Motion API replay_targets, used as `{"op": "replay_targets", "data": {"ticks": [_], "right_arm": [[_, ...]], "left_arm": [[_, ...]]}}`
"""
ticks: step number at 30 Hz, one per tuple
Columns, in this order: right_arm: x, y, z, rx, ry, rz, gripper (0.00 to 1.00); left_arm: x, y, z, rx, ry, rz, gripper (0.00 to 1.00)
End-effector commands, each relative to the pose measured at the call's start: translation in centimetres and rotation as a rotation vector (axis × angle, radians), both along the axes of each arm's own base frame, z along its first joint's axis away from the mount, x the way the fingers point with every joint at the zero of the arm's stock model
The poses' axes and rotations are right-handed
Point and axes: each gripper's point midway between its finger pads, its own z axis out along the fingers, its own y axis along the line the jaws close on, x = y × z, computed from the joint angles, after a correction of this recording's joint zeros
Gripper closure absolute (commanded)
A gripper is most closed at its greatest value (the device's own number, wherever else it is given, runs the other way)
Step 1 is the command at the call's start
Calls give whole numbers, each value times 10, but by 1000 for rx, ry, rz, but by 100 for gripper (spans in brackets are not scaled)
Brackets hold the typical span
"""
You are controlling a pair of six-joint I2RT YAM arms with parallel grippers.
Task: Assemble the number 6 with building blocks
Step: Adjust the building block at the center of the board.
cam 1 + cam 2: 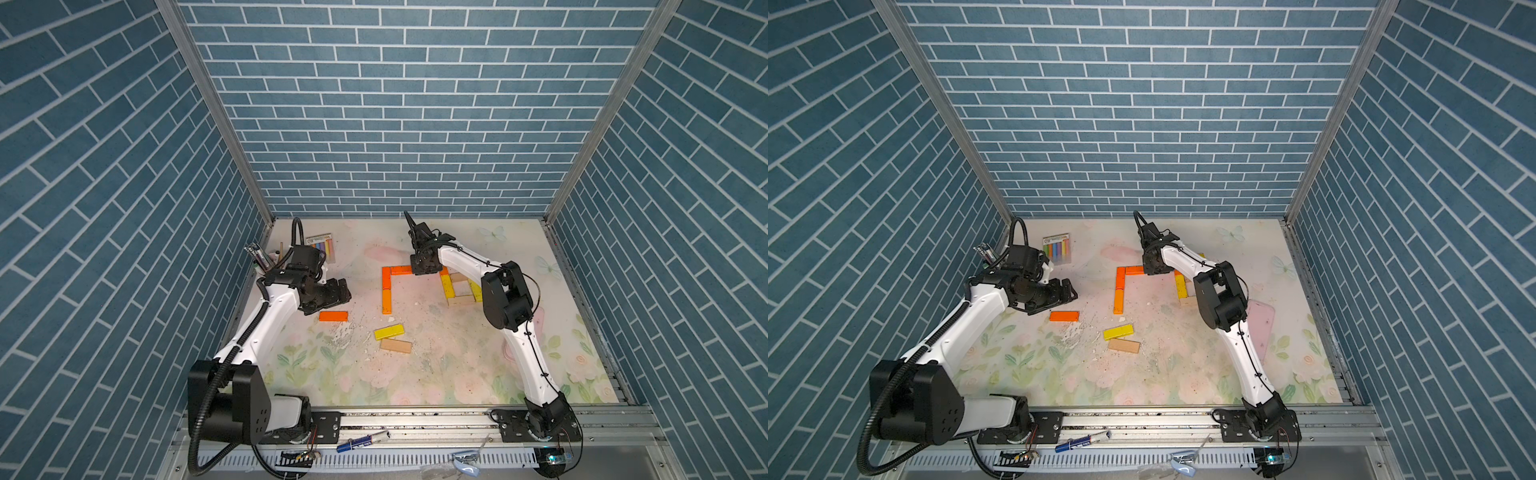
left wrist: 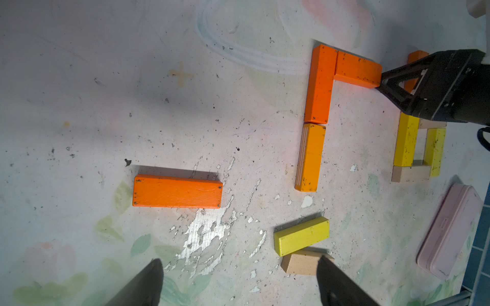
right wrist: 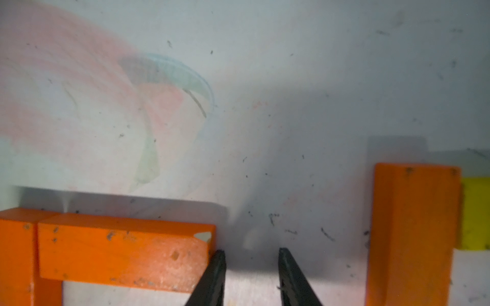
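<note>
we see our left claw (image 2: 238, 262) wide open, empty; right claw (image 3: 252, 251) slightly parted, empty, beside an orange bar (image 3: 124, 251); chalk pack (image 1: 1057, 248) label unreadable.

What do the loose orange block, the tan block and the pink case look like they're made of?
Orange block: probably wood under opaque orange paint, scuffed dark at the corners. Tan block: bare, unpainted wood with faint grain. Pink case: smooth, matte, rounded edges; plastic or painted metal, can't tell.
</note>
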Motion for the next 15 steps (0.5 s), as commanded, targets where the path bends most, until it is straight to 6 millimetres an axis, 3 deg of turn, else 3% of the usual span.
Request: {"op": "replay_targets", "data": {"ticks": [1,15], "right_arm": [[-7,-1,-12,-9,45,-24,64],[-8,-1,-12,-12,48,-28,64]], "left_arm": [[-3,1,-3,15,8,-3,9],[-3,1,-3,14,8,-5,9]]}}
